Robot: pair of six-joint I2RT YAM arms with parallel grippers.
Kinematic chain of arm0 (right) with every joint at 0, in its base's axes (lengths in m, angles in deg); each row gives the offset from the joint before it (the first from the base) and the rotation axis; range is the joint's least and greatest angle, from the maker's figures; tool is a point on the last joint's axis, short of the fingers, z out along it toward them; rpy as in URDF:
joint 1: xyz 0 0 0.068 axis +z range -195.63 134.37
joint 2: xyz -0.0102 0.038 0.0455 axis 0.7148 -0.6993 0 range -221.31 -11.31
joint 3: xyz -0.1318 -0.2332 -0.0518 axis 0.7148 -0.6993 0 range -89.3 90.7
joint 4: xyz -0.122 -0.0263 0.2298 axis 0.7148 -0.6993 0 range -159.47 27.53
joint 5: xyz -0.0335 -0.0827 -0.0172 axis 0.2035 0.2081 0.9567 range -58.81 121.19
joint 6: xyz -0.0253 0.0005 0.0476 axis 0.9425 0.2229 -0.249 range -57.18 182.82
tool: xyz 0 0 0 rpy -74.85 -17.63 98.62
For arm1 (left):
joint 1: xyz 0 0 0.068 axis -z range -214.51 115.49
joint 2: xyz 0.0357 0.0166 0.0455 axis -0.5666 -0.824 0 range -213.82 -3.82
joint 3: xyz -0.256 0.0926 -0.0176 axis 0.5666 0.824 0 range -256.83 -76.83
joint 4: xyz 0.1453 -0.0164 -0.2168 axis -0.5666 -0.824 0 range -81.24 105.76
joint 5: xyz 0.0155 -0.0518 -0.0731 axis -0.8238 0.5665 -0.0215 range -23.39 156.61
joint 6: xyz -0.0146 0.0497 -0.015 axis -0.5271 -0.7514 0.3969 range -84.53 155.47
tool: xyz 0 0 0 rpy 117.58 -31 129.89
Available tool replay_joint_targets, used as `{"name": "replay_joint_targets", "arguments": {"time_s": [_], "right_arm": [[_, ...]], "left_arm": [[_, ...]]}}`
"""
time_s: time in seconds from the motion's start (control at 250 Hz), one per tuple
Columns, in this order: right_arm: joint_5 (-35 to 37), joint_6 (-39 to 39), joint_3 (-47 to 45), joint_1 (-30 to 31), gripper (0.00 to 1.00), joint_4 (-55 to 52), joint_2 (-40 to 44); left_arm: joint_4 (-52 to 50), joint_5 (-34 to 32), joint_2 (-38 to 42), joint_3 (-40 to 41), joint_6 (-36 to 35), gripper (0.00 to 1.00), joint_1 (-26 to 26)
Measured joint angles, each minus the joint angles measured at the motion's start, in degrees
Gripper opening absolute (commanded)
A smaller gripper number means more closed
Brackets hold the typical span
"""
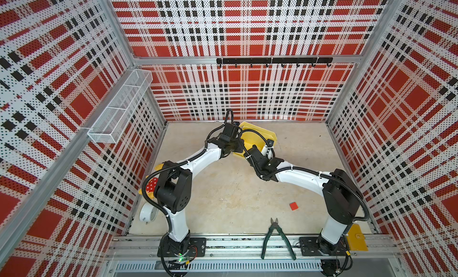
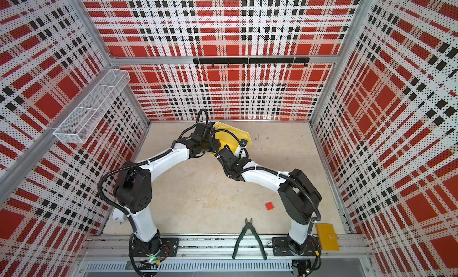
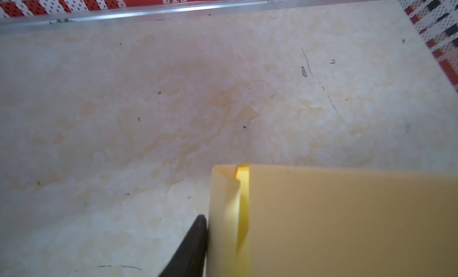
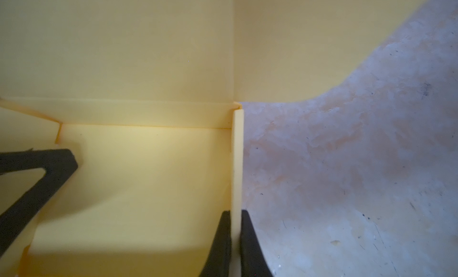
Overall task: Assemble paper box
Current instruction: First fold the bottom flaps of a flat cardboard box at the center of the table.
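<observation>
Box (image 1: 257,136) stands half-folded at the far middle of the table (image 1: 223,189). Our right pincer (image 4: 235,215) clamps one wall's edge. Whether the left pincer (image 1: 234,149), one finger (image 3: 195,238) against another wall, grips, we cannot tell. We should hold the walls square and press the tabs gently.

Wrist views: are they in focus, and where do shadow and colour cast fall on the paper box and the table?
Left wrist view: the paper box near the lens is soft and shaded, the table beyond it sharper. Right wrist view: a soft shadow lies across the box floor, the right gripper is blurred, the table looks bluish.
</observation>
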Motion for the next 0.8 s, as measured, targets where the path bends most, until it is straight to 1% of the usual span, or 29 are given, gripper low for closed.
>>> {"name": "replay_joint_targets", "arguments": {"time_s": [0.076, 0.1, 0.196, 0.336, 0.464, 0.58, 0.8], "right_arm": [[-0.2, -0.2, -0.4, -0.3, 0.0, 0.1, 0.0], [-0.4, -0.2, -0.7, -0.5, 0.0, 0.2, 0.1], [-1.4, -0.2, -2.4, -1.0, 0.0, 0.5, 1.0], [-1.6, -0.2, -4.8, -1.6, 0.0, 0.6, 2.9], [-1.9, -0.2, -5.8, -2.2, 0.0, 1.0, 3.8], [-2.6, -0.2, -6.0, -2.5, 0.0, 1.2, 3.8], [-4.4, 0.3, -6.0, -2.5, 0.0, 2.5, 3.6]], "left_arm": [[0.0, 1.6, 0.6, 0.2, 0.3, 0.55, 0.0], [0.0, 2.3, 1.0, 0.5, 0.0, 0.63, 0.1], [0.3, 5.5, 3.8, 3.2, -0.4, 0.7, 0.2], [0.8, 8.9, 11.3, 11.1, -1.4, 0.73, -0.1], [1.7, 10.3, 15.4, 15.6, -2.5, 0.72, -0.6], [3.2, 10.4, 16.1, 17.7, -2.5, 0.7, -1.3], [6.3, 11.0, 16.1, 19.6, -0.8, 0.7, -3.6]]}}
